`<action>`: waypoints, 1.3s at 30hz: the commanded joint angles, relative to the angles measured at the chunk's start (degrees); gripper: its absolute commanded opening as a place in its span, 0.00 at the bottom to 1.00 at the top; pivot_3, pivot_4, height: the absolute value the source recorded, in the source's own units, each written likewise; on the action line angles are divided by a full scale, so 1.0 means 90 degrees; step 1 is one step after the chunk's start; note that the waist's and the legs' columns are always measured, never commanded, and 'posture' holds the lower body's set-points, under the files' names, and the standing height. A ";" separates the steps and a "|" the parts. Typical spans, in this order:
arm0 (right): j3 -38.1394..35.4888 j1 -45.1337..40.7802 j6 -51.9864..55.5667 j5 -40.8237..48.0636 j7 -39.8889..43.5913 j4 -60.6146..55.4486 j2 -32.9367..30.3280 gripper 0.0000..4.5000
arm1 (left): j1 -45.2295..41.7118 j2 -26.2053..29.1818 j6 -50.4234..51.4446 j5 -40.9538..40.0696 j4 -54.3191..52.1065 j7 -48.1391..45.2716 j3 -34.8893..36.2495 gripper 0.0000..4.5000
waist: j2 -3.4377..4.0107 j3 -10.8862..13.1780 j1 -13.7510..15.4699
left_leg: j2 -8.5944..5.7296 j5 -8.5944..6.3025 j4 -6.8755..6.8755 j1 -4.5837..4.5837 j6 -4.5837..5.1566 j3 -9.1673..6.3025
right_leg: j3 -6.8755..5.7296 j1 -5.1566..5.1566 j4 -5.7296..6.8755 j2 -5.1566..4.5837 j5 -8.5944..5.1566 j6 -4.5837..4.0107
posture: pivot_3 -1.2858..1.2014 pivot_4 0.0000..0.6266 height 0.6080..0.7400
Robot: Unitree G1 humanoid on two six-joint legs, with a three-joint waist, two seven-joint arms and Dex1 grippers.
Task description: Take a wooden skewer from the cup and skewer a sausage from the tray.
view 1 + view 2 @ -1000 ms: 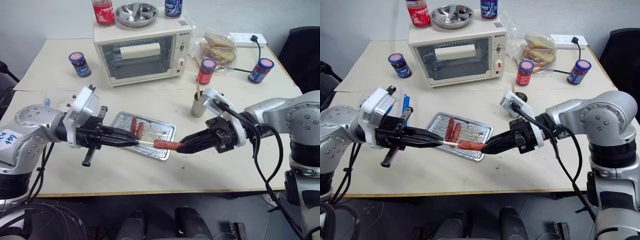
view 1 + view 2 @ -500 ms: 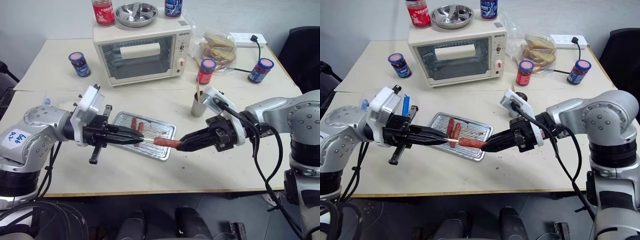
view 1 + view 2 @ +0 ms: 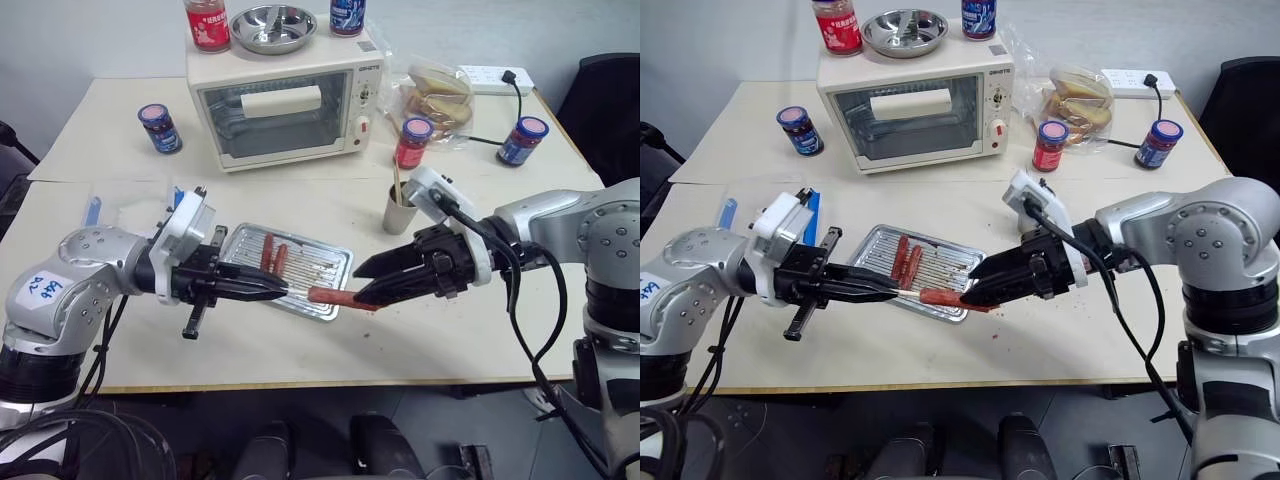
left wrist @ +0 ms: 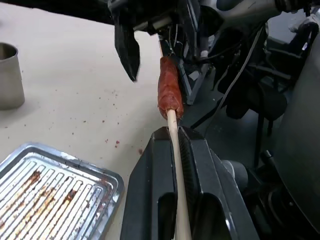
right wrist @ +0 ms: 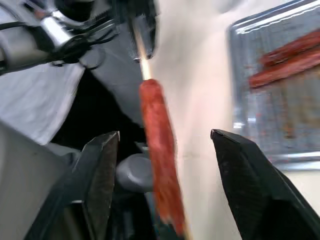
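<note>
We are looking down over the table, and the left gripper (image 3: 272, 292) is pinching the wooden skewer (image 4: 175, 150) between its pressed-together fingers, the stick running straight out from the tips. The sausage (image 3: 333, 297) is sitting threaded on that skewer, hanging over the near edge of the tray (image 3: 330, 262). In the left wrist view we are seeing the pale stick disappearing into the reddish sausage end-on.

The right gripper (image 5: 162, 150) is standing spread, its 2 black fingers (image 5: 102, 165) apart on either side of the sausage with clear gaps showing; from the right wrist view they are not touching it. From the head views it is pointing toward the left gripper, the 2 tips facing each other across the sausage.

2 more sausages (image 3: 272, 252) are lying side by side on the ribbed tray bottom, toward its far left part. The cup (image 3: 397, 212) is standing upright beyond the right arm, near the red-lidded jar (image 3: 412, 142), with sticks rising from it.
</note>
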 commanded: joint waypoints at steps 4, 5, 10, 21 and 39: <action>-0.0007 -0.0105 -0.0953 -0.0641 0.0211 -0.0255 -0.0394 0.72 | 0.0776 -0.0133 0.0102 -0.0336 -0.0310 0.0998 0.1231 0.00 | 0.0000 0.0000 -0.0011 | 0.0002 0.0000 -0.0002 0.0001 0.0000 0.0000 | 0.0001 0.0000 -0.0001 0.0001 0.0000 0.0000 | 0.52 0.24 1.00; -0.0030 -0.0121 -0.0962 -0.0617 0.0264 -0.0267 -0.0417 0.75 | 0.0923 -0.0220 0.0176 -0.0462 -0.0377 0.1252 0.1470 0.00 | 0.0000 0.0000 -0.0010 | 0.0002 0.0000 -0.0002 0.0000 0.0000 0.0000 | 0.0001 -0.0001 -0.0003 0.0001 0.0000 0.0000 | 0.52 0.24 1.00; -0.0122 -0.0091 -0.1529 -0.0965 0.0139 -0.0435 -0.0342 0.99 | 0.1870 -0.0771 0.0365 -0.0914 -0.0805 0.2549 0.2690 0.00 | -0.0001 0.0000 0.0003 | 0.0002 -0.0001 -0.0001 0.0000 0.0001 -0.0001 | 0.0002 0.0000 0.0000 -0.0001 0.0000 0.0000 | 0.52 0.24 1.00; -0.0604 -0.0052 -0.1684 -0.0902 -0.0815 -0.0270 0.0468 0.99 | 0.2143 -0.1956 -0.0298 0.0257 -0.0480 0.6358 0.4152 0.00 | -0.0015 -0.0003 0.0027 | 0.0000 0.0000 0.0004 0.0003 -0.0001 -0.0001 | -0.0001 0.0004 0.0001 0.0000 0.0000 0.0000 | 0.52 0.24 1.00; -0.0602 0.0117 -0.1757 -0.0850 -0.1160 -0.0428 0.0768 1.00 | 0.1656 -0.1939 -0.1167 0.1569 0.0836 0.6906 0.3535 0.44 | -0.0024 -0.0006 -0.0012 | -0.0003 -0.0001 -0.0001 0.0002 -0.0001 -0.0001 | -0.0003 -0.0001 0.0001 -0.0001 0.0000 0.0000 | 0.52 0.24 1.00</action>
